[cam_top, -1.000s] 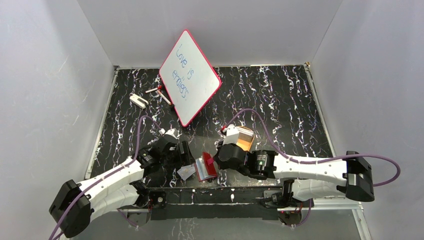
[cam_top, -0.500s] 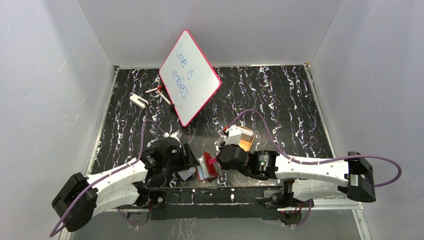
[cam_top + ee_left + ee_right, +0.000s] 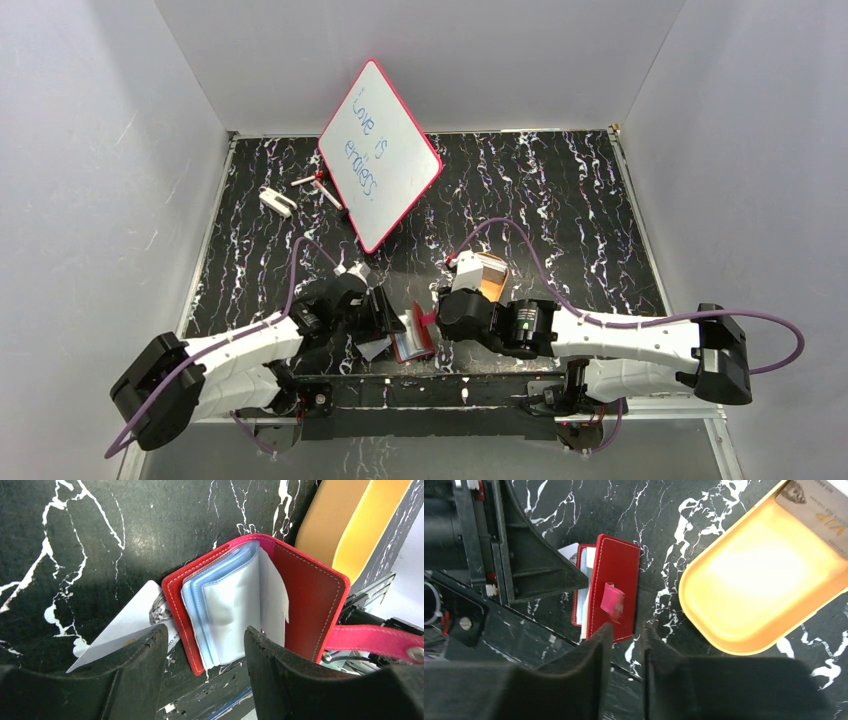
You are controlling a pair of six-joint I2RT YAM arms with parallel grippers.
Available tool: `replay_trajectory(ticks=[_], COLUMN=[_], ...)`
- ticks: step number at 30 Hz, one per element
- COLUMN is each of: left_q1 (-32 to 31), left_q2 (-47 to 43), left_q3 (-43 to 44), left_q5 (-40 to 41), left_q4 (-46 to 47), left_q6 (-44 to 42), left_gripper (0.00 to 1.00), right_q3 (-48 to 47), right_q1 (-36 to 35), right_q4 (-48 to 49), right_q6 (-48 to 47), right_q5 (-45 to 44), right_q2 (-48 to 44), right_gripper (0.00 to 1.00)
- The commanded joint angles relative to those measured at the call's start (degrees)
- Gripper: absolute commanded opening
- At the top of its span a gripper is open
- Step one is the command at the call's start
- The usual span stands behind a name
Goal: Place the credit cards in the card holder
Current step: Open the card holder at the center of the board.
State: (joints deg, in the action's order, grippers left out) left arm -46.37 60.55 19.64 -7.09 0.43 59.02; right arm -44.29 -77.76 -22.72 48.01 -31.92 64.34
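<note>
Two cards showed, neither yet in the holder (image 3: 412, 338). One card (image 3: 120, 630) lay flat on the bench (image 3: 75, 540) at the holder's 9 o'clock in the top view, with a corner tucked under the red cover. The other card (image 3: 819, 502) rested in the tray (image 3: 749, 575) at the holder's 2 o'clock.

The holder lay open at the bench's 6 o'clock, by the near edge and between both arms, its sleeves (image 3: 225, 615) fanned upward. The left hand (image 3: 205, 632) hung over them with its fingers fairly wide, one on each side of the stack. This was probably to part a pocket, though contact could not be told.

The right hand (image 3: 628, 627) sat at the holder's 3 o'clock, its fingers only narrowly apart and gripping nothing. The tab (image 3: 613, 602) stood just past its tips, so the hand was likely there to keep the cover open.
</note>
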Motion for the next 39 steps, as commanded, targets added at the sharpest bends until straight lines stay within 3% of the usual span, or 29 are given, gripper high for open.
replay_trajectory(ticks=[1,4,8,16,29,39], left_q1=[-0.47,-0.52,-0.5,-0.58,-0.66,-0.65], left_q2=[2.34,3.58,5.24,8.04,10.81,10.48], left_q3=[3.05,4.37,6.15,9.67,11.45,11.32], left_q5=[0.08,-0.02,-0.29,-0.53,-1.51,-1.46], left_q4=[-0.75,-0.72,1.0,1.69,2.47,2.56], left_q6=[-2.26,-2.92,-3.62,-4.03,-4.45,-4.27], left_gripper=[0.55,0.55,0.56,0.56,0.56,0.56], right_q3=[-3.71,-4.59,-6.39,-6.44,-1.21,-1.76], right_q1=[-0.26,-0.23,-0.26,-0.29,-0.28,-0.29], right_q4=[-2.22,-1.27,-0.7,2.97,10.24,8.84], right_q6=[-1.6,-3.26,-5.0,-8.54,-6.6,-3.35], right_q5=[0.05,2.44,4.68,11.79,10.41,5.2], right_q2=[-1.32,-1.95,-1.49,3.01,7.23,12.21], right_gripper=[0.45,0.62,0.71,0.72,0.76,0.61])
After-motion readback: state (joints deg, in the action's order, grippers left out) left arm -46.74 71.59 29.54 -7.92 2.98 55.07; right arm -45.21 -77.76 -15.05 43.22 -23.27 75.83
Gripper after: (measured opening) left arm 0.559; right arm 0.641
